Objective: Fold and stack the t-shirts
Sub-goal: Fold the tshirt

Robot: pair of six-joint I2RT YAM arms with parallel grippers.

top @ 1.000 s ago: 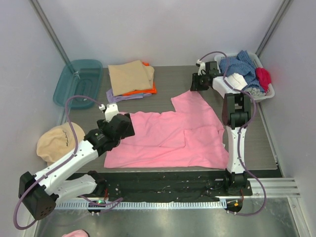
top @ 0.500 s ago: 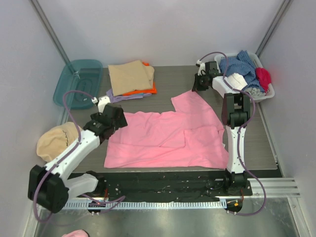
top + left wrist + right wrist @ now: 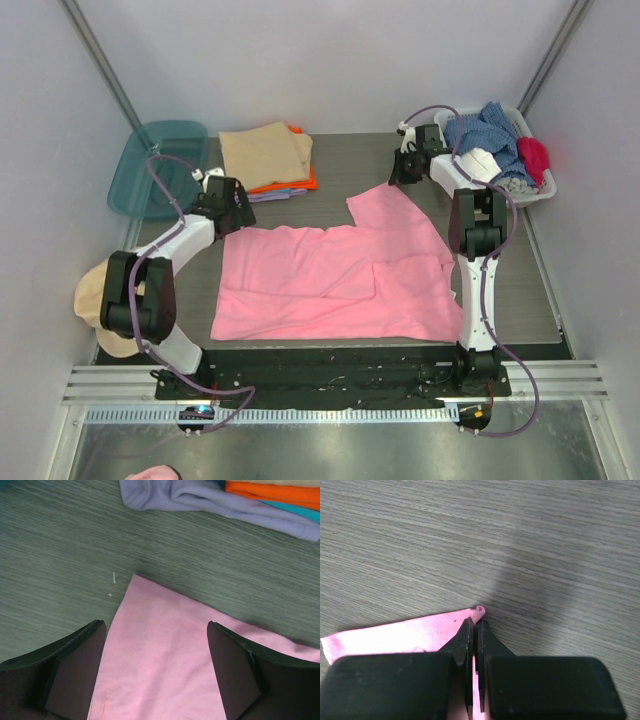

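1. Left arm is bent sharply at the elbow and reaching forward, and the left tool (image 3: 155, 630) points down with its jaws spread wide.
2. Right arm is stretched far forward, and the right tool (image 3: 474, 625) sits low with its jaws pinched tight together.

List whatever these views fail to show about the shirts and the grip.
- Top view: the tan t-shirt covers the stack; the count below is hidden.
- Left wrist view: the top edge cuts off the lilac t-shirt and those above it.
- Right wrist view: the body of the right gripper hides how much pink t-shirt it pinches.
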